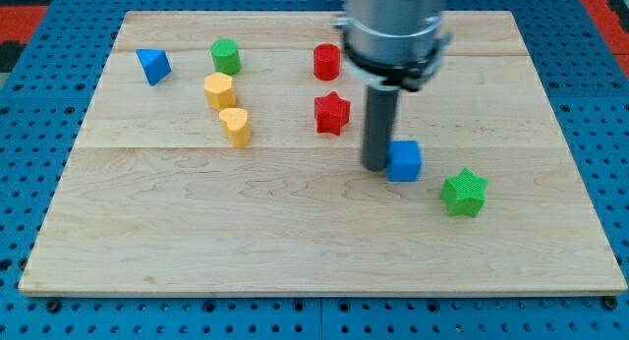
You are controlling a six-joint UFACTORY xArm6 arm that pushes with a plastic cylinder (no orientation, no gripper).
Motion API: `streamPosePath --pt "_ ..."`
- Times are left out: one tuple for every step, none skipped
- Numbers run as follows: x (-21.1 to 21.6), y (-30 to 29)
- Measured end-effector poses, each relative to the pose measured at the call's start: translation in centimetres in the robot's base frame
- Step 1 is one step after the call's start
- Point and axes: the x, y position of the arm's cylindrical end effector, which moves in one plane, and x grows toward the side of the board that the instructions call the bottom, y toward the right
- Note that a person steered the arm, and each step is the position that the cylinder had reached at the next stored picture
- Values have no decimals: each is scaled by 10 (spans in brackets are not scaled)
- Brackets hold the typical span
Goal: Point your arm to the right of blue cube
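Blocks sit all over the bench (295, 232), don't they?

Yes. Which one matters?

The blue cube (404, 161). It sits right of the middle, a bit toward the view's bottom.

Where is my tip (377, 167)?

It touches the bench just beside the blue cube, on the cube's left side in the view. They look like they touch, or almost.

Is that the right spot?

No, I think not. The job says to point to the right of the cube. So this step is not done yet.

What comes next?

I guess my tip has to go around the cube, not through it. If it slides straight to the right, it bumps the cube and pushes it along.

What is on the other side?

A green star (464, 193) sits near the cube, toward the view's right and a little lower. There is a gap between them. The tip should land in that gap, close to the cube, and not hit the star.

Is the gripper holding something?

This arm has no gripper at all. It ends in a dark rod, so it grabs nothing.

And the other blocks?

A red star (332, 113) and a red cylinder (326, 61) sit to the view's left of the rod. They are out of the way.
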Motion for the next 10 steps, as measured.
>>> streamPosePath --pt "-12 47" --pt "-25 11" --pt "-31 -53" --pt "11 -9" --pt "-26 -8" --pt "-83 29" --pt "-70 136" --pt "-12 194" --pt "35 198" --pt "44 186"
